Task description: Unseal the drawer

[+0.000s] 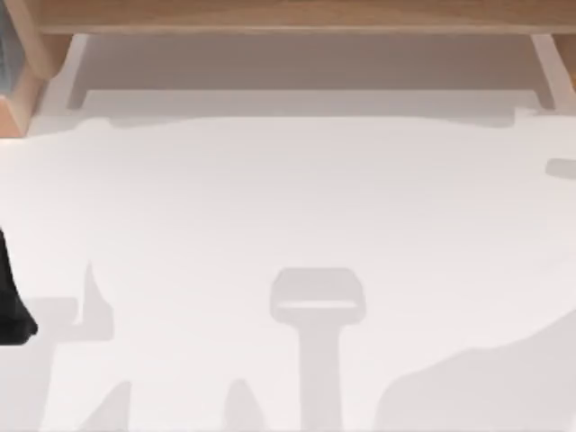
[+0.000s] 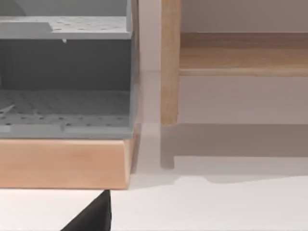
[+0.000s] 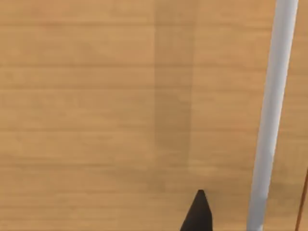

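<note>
Overhead, the white tabletop (image 1: 288, 225) is stretching toward a wooden cabinet (image 1: 288, 13) along its far edge, while a dark part of the left arm (image 1: 11, 306) is sitting at the left edge, apparently parked. From the left wrist, the camera is facing a grey perforated rack (image 2: 65, 103) on a wooden base (image 2: 62, 163) beside a wooden post (image 2: 170, 62); one dark fingertip (image 2: 94, 216) is showing. From the right wrist, the drawer front (image 3: 120, 106) is looming close, its pale bar handle (image 3: 272, 115) just beside a fingertip (image 3: 198, 214), likely because the right gripper is lining up a pull.
</note>
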`<control>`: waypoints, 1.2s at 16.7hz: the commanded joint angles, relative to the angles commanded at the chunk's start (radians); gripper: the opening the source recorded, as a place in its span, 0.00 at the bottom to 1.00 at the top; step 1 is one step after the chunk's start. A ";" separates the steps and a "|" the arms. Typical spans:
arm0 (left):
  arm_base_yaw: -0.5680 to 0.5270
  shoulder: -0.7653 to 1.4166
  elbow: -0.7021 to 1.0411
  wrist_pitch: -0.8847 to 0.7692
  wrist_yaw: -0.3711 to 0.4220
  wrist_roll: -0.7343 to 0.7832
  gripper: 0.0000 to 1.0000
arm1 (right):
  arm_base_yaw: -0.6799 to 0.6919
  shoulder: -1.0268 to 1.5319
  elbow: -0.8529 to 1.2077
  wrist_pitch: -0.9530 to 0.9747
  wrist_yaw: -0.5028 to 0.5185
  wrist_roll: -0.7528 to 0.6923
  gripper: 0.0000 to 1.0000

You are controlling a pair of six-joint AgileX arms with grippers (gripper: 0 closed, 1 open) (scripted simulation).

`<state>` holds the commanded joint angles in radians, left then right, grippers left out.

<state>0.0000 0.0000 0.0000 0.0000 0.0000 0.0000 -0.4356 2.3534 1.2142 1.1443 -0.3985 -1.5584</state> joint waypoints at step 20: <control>0.000 0.000 0.000 0.000 0.000 0.000 1.00 | -0.054 -0.099 -0.228 0.121 -0.055 0.004 0.00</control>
<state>0.0000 0.0000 0.0000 0.0000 0.0000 0.0000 -0.4898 2.2549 0.9861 1.2651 -0.4530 -1.5548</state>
